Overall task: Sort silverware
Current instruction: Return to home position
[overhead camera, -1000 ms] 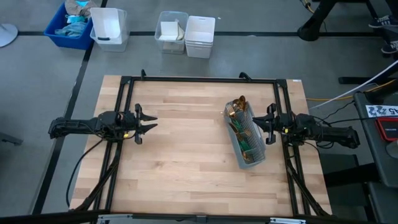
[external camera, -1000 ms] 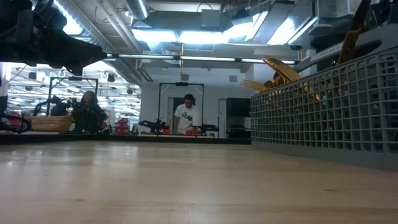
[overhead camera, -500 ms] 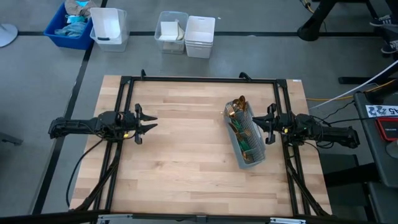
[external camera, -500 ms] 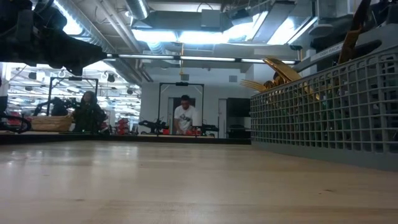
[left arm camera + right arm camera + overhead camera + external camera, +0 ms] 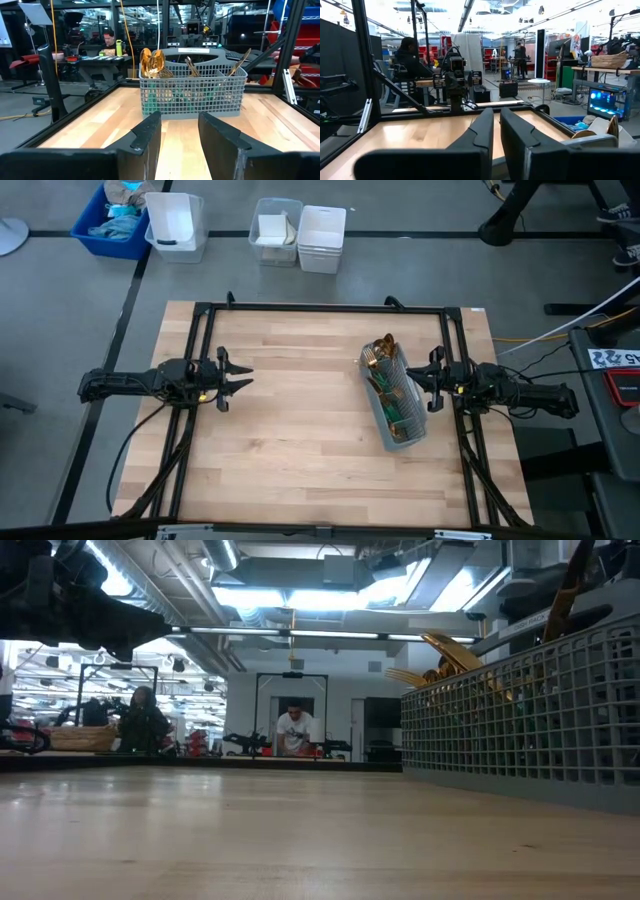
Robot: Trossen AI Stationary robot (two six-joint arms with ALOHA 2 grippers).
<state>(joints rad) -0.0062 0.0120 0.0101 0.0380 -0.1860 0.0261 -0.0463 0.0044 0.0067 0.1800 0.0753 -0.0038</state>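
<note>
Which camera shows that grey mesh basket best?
Left wrist view: the caddy shows full width, side-on, silverware poking up. High view: small, from above; low view: one cropped wall; right wrist: hardly anything.

- The left arm point(image 5: 130, 385) is stretched out flat and level on the left side, wrist straight, aimed inward at the other arm.
- The left tool point(image 5: 240, 380) is held empty, with its fingers point(image 5: 147, 132) spread and a clear gap seen between them.
- The right arm point(image 5: 520, 395) is laid out the same way on the right side, pretty much a mirror image.
- The right tool point(image 5: 425, 380) is also empty, its fingers point(image 5: 482, 130) drawn nearly together, with just a thin slit showing.
</note>
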